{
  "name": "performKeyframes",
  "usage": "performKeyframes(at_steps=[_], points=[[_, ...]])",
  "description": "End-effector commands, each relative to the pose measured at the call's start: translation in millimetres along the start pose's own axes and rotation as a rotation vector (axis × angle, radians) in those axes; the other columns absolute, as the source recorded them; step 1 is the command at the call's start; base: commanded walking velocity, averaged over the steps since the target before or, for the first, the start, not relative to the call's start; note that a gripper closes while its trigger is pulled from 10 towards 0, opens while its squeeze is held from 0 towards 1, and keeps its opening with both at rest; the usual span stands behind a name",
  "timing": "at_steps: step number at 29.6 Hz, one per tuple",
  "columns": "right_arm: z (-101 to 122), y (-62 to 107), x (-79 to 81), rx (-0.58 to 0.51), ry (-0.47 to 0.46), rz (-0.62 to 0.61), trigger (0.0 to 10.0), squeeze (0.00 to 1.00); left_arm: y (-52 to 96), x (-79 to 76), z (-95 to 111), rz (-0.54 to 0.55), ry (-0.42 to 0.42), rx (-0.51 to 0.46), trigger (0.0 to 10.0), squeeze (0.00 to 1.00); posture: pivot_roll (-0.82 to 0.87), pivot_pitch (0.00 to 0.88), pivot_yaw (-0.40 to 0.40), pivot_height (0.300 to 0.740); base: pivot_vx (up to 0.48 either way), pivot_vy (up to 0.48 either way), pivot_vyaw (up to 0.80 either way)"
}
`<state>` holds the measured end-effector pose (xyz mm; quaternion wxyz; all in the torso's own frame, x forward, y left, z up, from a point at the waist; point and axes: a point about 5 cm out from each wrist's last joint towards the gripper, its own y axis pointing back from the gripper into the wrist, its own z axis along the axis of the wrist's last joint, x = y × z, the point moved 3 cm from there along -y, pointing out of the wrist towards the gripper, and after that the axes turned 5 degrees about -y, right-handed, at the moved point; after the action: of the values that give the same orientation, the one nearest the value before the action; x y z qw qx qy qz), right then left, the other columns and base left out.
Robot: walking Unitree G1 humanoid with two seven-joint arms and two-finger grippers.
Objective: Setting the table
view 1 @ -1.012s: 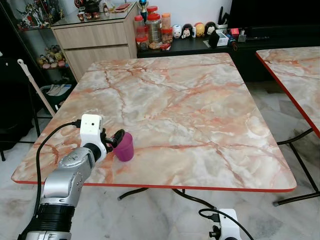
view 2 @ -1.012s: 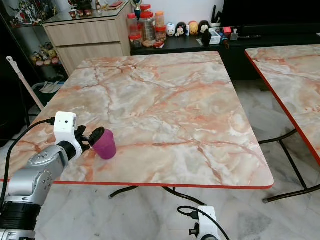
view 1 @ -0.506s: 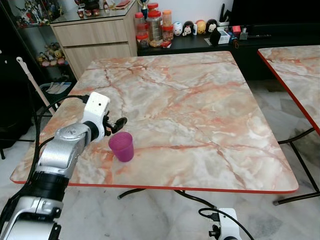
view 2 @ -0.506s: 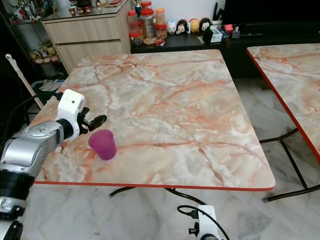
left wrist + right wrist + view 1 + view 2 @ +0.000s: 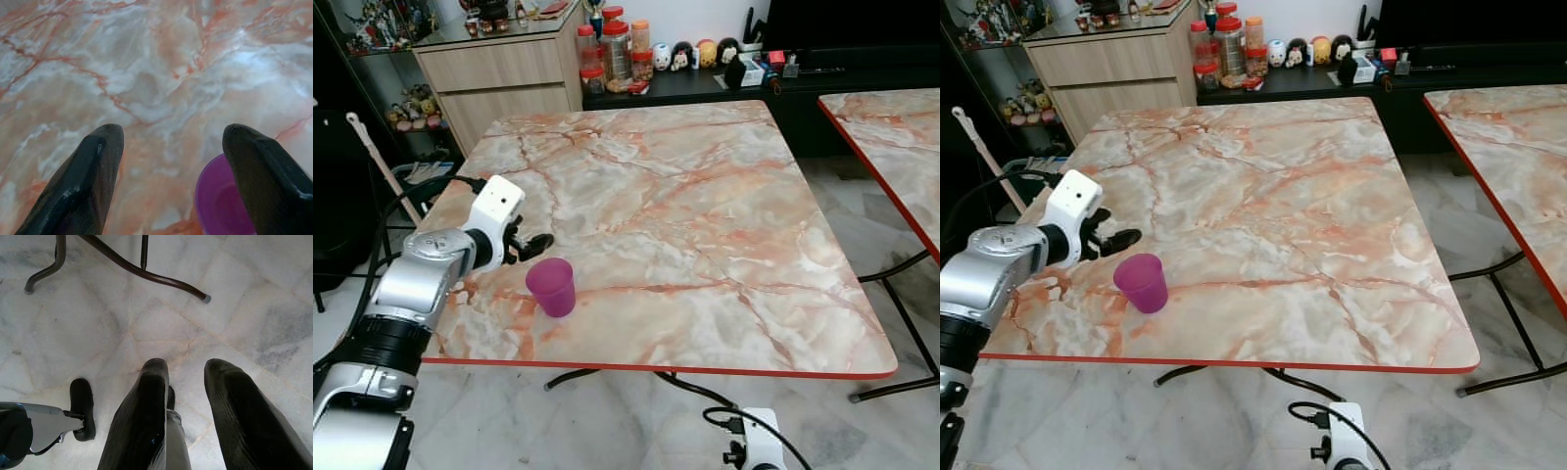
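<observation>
A purple cup (image 5: 552,286) stands upright on the marble table (image 5: 685,215), near its front left corner. My left gripper (image 5: 533,245) hovers just beyond the cup on its left side, open and holding nothing. In the left wrist view the fingers (image 5: 93,166) are spread wide over the marble, with the cup's rim (image 5: 222,200) beside one finger. My right gripper (image 5: 188,367) hangs idle over the tiled floor below the table edge, its fingers a little apart.
A second marble table (image 5: 891,127) stands to the right across a gap of floor. Behind the table are a wooden cabinet (image 5: 499,78), jars (image 5: 612,54) and small figures on a dark console. A stick (image 5: 382,166) leans at the left. Table legs (image 5: 137,269) curve over the floor.
My left gripper let go of the purple cup, opened, and drew back up and to the left. The cup stays standing on the table.
</observation>
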<state>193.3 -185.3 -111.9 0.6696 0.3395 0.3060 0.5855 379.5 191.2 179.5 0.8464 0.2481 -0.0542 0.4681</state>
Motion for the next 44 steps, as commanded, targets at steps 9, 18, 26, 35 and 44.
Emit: performKeyframes(at_steps=[9,18,26,35,44], points=[[1,-0.4,4.3,-0.002,-0.010,0.008,10.0,0.00,5.1,-13.0,-24,-0.048,-0.014,0.067,10.0,0.00,0.03,0.000,0.091,0.740,0.000,0.000,0.00],[1,-0.3,2.9,0.000,-0.009,0.005,10.0,0.00,4.3,-21.1,-29,-0.070,-0.001,0.075,10.0,0.00,0.02,0.000,0.089,0.740,0.000,0.000,0.00],[1,-0.4,2.3,-0.001,-0.006,0.005,10.0,0.00,5.1,-28.2,-31,-0.102,-0.007,0.080,10.0,0.00,0.02,0.000,0.089,0.740,0.000,0.000,0.00],[2,-0.6,2.4,-0.003,-0.002,0.006,10.0,0.00,2.4,-34.9,-35,-0.118,-0.013,0.093,9.0,0.00,0.02,0.000,0.086,0.740,0.000,0.000,0.00],[1,-0.3,2.3,0.000,-0.003,0.005,10.0,0.00,-3.2,-43.0,-42,-0.127,-0.008,0.122,6.9,0.00,0.02,0.000,0.089,0.740,0.000,0.000,0.00]])
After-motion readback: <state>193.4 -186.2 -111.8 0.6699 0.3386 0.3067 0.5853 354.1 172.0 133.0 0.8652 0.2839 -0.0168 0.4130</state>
